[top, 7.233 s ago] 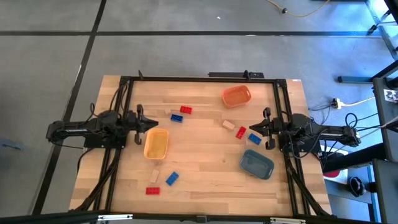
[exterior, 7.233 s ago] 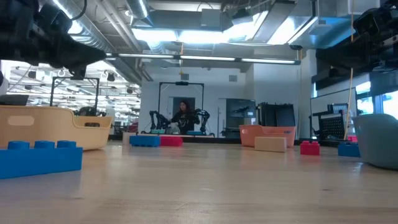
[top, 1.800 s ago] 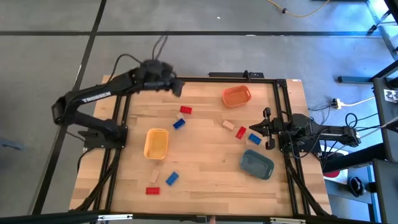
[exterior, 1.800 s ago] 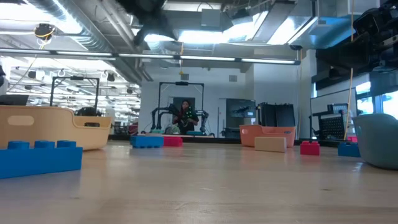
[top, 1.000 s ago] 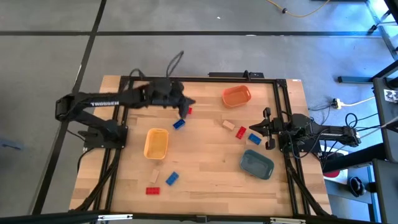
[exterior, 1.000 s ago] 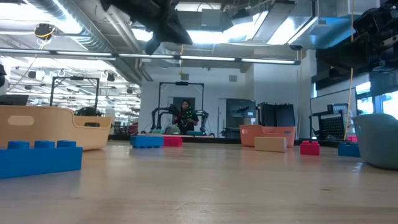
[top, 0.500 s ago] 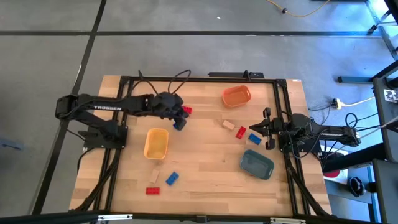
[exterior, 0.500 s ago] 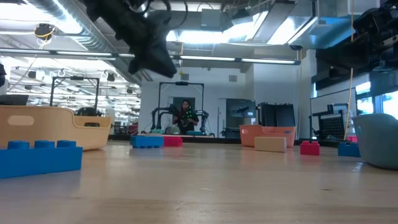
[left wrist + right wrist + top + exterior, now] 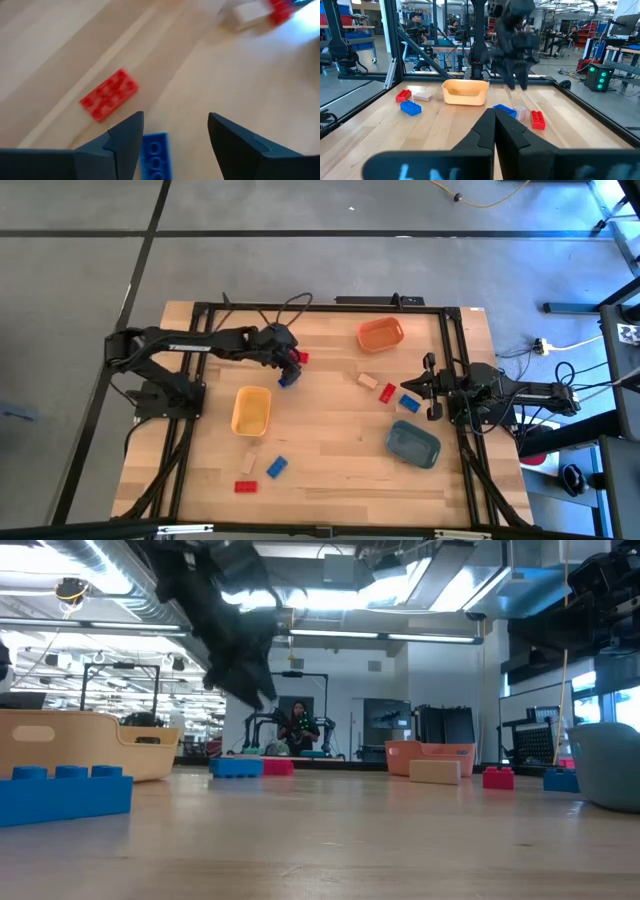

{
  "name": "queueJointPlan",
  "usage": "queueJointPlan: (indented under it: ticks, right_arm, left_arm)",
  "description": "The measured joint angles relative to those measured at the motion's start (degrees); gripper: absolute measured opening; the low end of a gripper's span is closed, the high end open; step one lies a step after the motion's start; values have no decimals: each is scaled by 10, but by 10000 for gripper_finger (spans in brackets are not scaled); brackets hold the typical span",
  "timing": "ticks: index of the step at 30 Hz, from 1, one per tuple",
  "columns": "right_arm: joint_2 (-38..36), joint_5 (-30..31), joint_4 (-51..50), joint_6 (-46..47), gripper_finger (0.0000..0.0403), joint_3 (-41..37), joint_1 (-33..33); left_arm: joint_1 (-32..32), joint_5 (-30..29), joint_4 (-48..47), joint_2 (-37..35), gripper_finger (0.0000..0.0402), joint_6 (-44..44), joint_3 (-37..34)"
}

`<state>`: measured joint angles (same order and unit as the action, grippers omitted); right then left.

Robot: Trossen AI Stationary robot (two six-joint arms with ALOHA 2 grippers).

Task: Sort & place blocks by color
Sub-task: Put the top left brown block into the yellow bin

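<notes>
Nothing is sorted yet: your blocks all lie loose on the table point(image 9: 330, 440), none in a tray. Your left gripper point(image 9: 172, 145), fingers apart and empty, hangs over the blue block point(image 9: 154, 152) beside the red block point(image 9: 109, 95); your right gripper point(image 9: 428, 387) waits at the right edge, fingers together.

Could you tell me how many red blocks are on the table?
3. One red block lies by the left gripper, a second right of centre, a third near the table edge by the low camera. The arm may hide more.
</notes>
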<state>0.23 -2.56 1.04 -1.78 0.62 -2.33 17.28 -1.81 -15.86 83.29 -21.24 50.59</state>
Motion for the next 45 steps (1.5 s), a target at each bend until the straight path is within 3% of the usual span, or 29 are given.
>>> queueJointPlan:
  ticks: [10, 20, 29, 32, 37, 45]
  right_arm:
    - [0, 0, 0, 0, 7, 0, 0]
    - [0, 0, 0, 0, 7, 0, 0]
    - [0, 0, 0, 0, 7, 0, 0]
    - [0, 0, 0, 0, 7, 0, 0]
    - [0, 0, 0, 0, 7, 0, 0]
    - [0, 0, 0, 0, 7, 0, 0]
  left_arm:
    - [1, -80, 0, 78, 216, -11, 0]
    - [1, -54, -2, 132, 215, -5, 0]
    - [13, -53, -1, 138, 210, -5, 0]
    - [21, -51, -3, 138, 194, -5, 0]
    - [32, -40, -8, 137, 124, -5, 0]
    - [42, -22, -17, 112, 120, 9, -1]
